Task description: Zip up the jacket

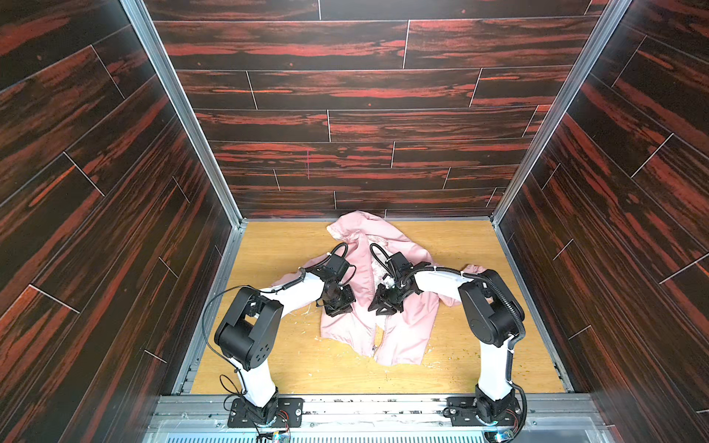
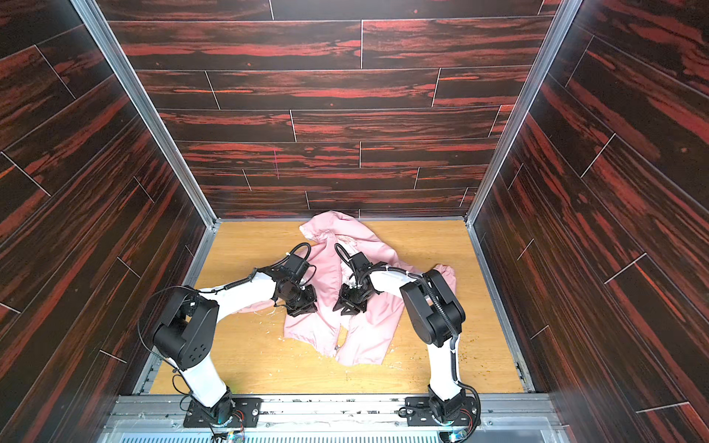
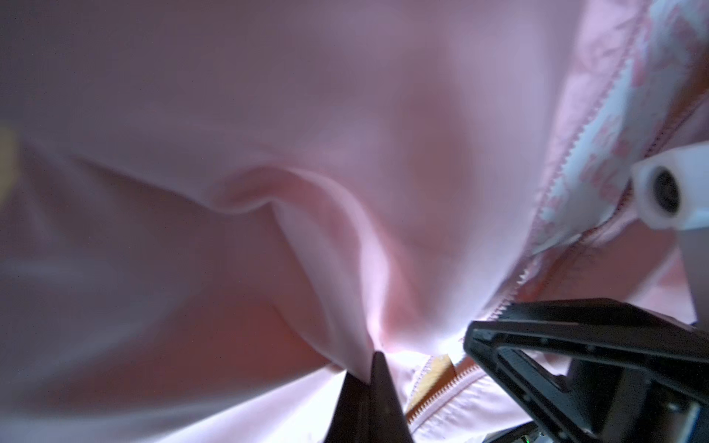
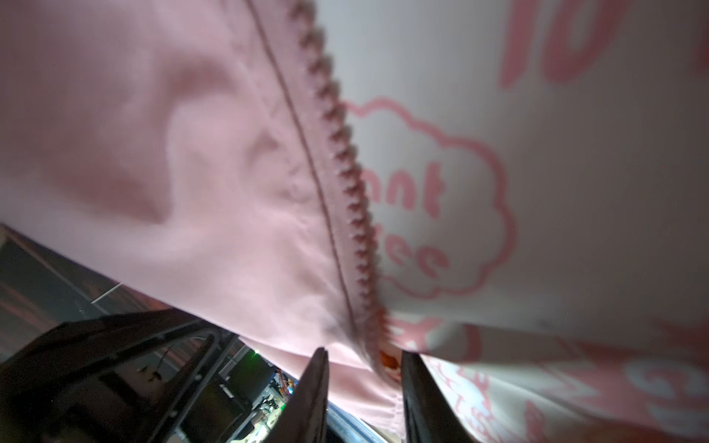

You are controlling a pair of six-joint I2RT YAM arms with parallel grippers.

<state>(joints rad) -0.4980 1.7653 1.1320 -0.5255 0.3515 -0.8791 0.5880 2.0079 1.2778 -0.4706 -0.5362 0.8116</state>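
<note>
The light-pink jacket [image 1: 406, 333] [image 2: 368, 333] lies front-up on the wooden table, hood toward the back wall. Its zipper [image 1: 371, 276] runs down the middle, and the two toothed edges [image 3: 575, 145] stand apart over the white printed lining [image 4: 441, 191]. My left gripper [image 1: 337, 311] [image 3: 366, 368] is shut, pinching a raised fold of the left front panel. My right gripper [image 1: 385, 311] [image 4: 364, 368] sits at the left panel's zipper edge. Its jaws stand apart, with the panel's toothed edge [image 4: 345, 172] and hem lying between them.
Dark wood-patterned walls close in the table [image 1: 460, 249] on three sides. A metal rail [image 1: 364, 406] with both arm bases runs along the front. The two grippers are close together over the jacket. One sleeve [image 1: 287, 282] lies under the left arm, the other [image 1: 474, 268] behind the right.
</note>
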